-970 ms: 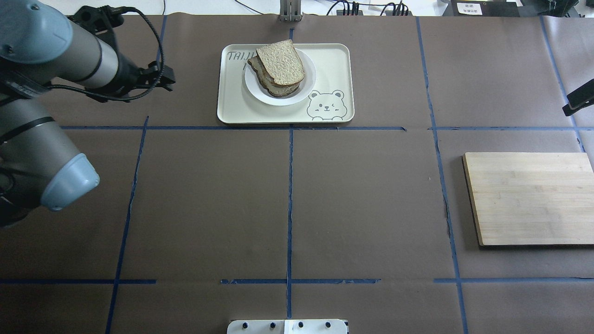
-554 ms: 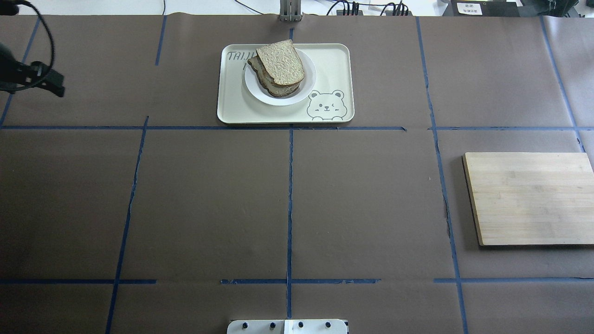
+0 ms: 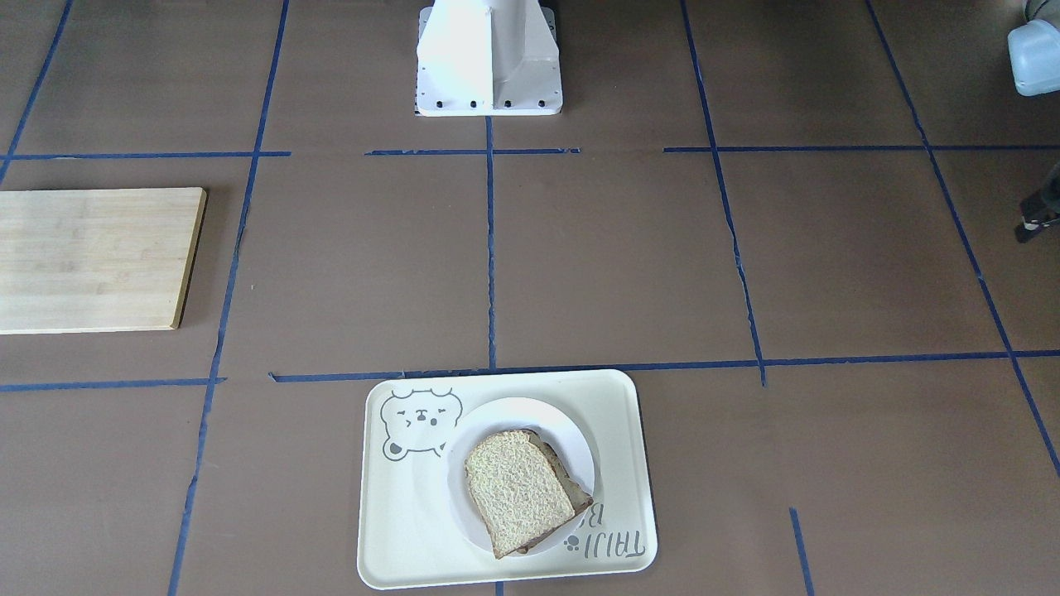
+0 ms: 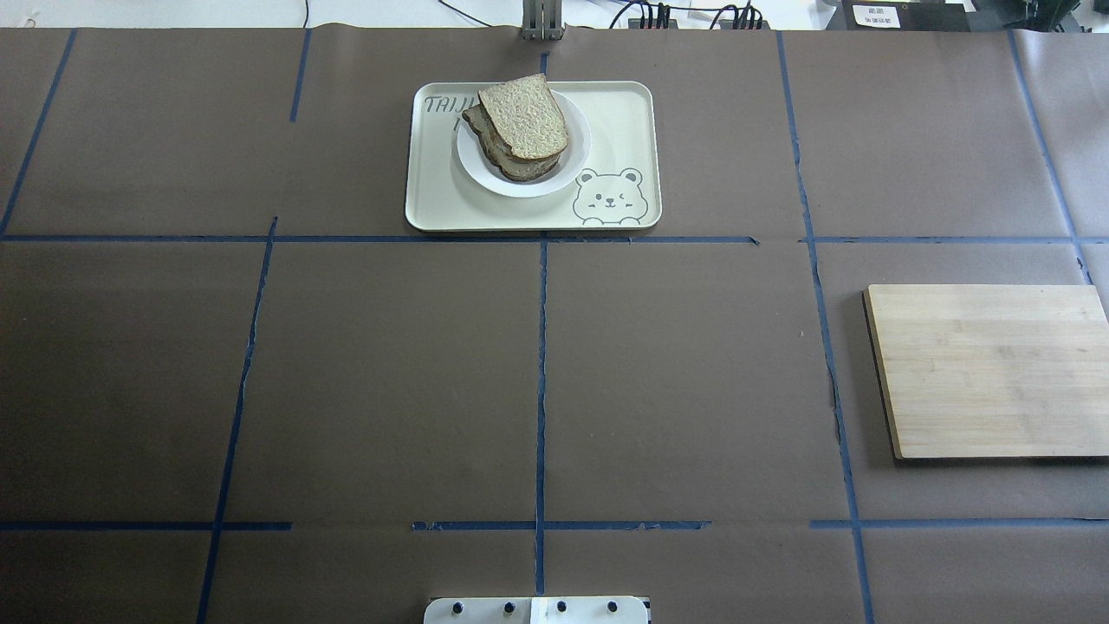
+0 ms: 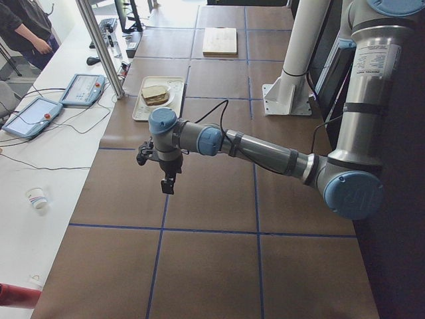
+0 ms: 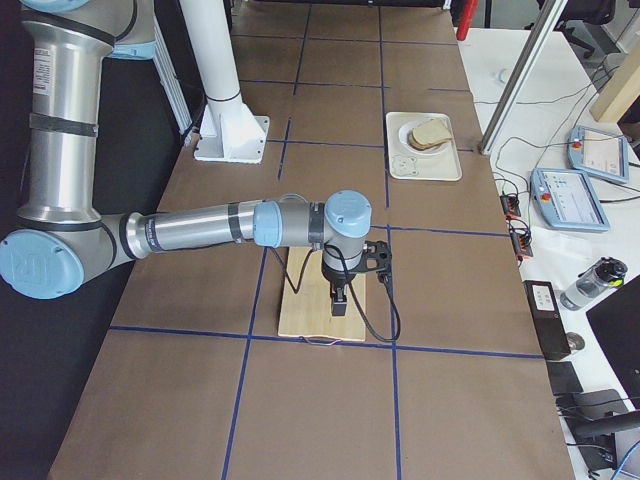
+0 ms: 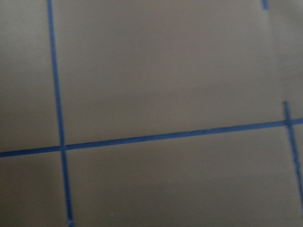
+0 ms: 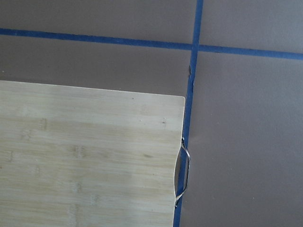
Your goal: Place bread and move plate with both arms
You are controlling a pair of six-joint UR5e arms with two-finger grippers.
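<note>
The bread (image 4: 524,117) is the top slice of a stack on the white plate (image 4: 485,180), with a darker slice under it. The plate stands on the cream bear tray (image 4: 433,195) at the far middle of the table. It also shows in the front view: bread (image 3: 517,492), plate (image 3: 513,410). The left gripper (image 5: 168,183) hangs over bare paper far to the left of the tray; only a dark bit shows at the front view's right edge. The right gripper (image 6: 340,298) hangs above the wooden board. I cannot tell whether either is open or shut. No fingers show in the wrist views.
A wooden cutting board (image 4: 988,368) lies at the right side, with a metal handle on its edge (image 8: 183,170). The white pedestal base (image 3: 489,58) stands at the near middle. Brown paper with blue tape lines (image 7: 151,138) covers the table.
The left arm has swung out of the overhead view to the left. The right gripper's tip has left that view's right edge. Bread, plate and tray have not moved.
</note>
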